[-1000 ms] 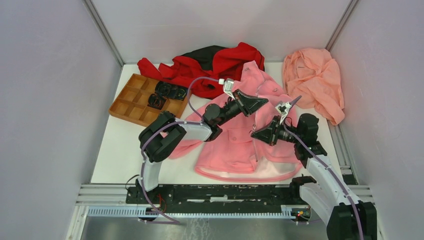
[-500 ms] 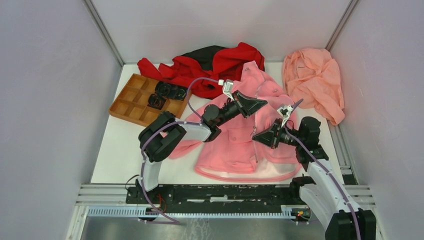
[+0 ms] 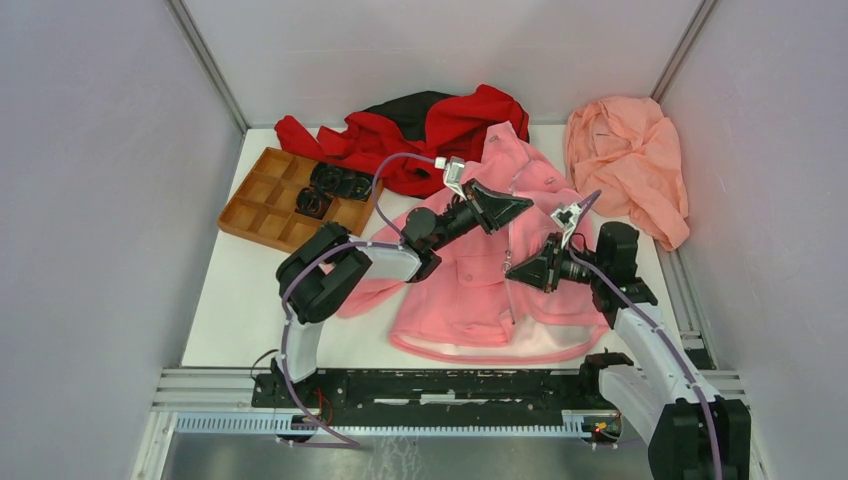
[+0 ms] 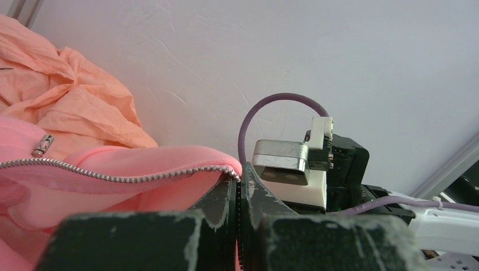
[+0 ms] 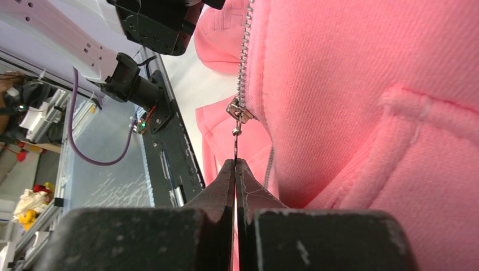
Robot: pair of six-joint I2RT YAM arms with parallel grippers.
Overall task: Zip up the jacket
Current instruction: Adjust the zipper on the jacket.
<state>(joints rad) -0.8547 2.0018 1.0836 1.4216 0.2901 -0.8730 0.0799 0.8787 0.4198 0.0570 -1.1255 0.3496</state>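
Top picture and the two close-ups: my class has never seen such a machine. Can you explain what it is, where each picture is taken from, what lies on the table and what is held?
Two robot arms are bolted at the table's near edge. The wide picture looks down from above; each close-up comes from a camera on one wrist. On the table lie a pink jacket, a red-and-black garment, a peach cloth and a brown tray. The left claw pinches the jacket's zipper edge; the right claw pinches the zipper pull.
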